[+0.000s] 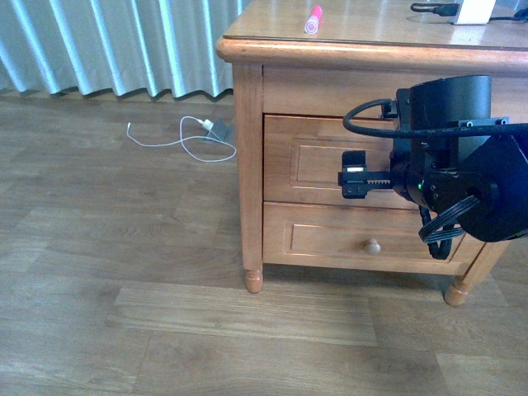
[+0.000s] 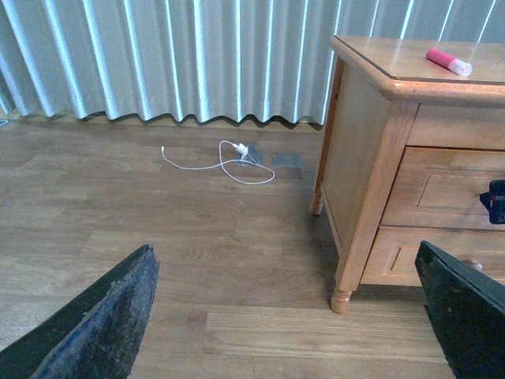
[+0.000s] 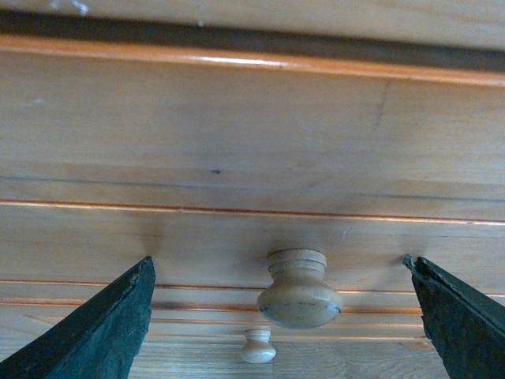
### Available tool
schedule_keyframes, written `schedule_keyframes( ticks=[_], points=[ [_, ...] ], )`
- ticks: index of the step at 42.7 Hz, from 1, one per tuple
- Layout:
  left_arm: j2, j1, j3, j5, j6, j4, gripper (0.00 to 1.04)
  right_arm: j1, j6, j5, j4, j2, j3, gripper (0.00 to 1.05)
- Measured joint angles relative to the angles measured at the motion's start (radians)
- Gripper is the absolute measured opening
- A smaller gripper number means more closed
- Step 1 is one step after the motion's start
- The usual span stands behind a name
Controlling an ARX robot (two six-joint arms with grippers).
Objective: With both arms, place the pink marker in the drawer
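My left tool (image 2: 284, 332) hangs released over the floor (image 2: 158, 237), its two dark fingers (image 2: 102, 320) spread wide with nothing between them. Ahead of it, near the pleated curtain (image 2: 173, 55), a white cable (image 2: 229, 160) lies in a loose loop. Further right of this tool stands the wooden table (image 2: 371, 142), and the pink marker (image 2: 448, 61) lies on its top, well apart from the tool and higher than it, pale cap end pointing right.

In the front view the pink marker (image 1: 313, 19) rests near the table's front edge, above my right tool (image 1: 355, 175) and a little to its left. A white charger block (image 1: 474, 10) sits on the same top, further right.

My right tool (image 3: 284, 316) faces the closed drawer (image 3: 237, 237), released as well. Its fingers (image 3: 99, 324) stand wide on either side of the round knob (image 3: 300, 288), touching neither it nor the drawer front as far as I can see. The lower drawer's knob (image 3: 258, 346) shows beneath, small and apart.
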Motion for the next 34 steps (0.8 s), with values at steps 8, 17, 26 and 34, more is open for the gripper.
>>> schedule_keyframes(
  ticks=[8,17,26,34],
  points=[
    [0.000,0.000,0.000,0.000,0.000,0.000,0.99,-0.001,-0.003,0.000,0.000,0.000,0.000,0.95],
    [0.000,0.000,0.000,0.000,0.000,0.000,0.99,-0.003,-0.010,0.001,0.000,0.004,0.000,0.69],
    [0.000,0.000,0.000,0.000,0.000,0.000,0.99,-0.005,-0.015,0.000,0.002,0.004,-0.003,0.37],
    [0.000,0.000,0.000,0.000,0.000,0.000,0.99,-0.005,-0.019,-0.018,0.016,-0.011,-0.043,0.23]
  ],
)
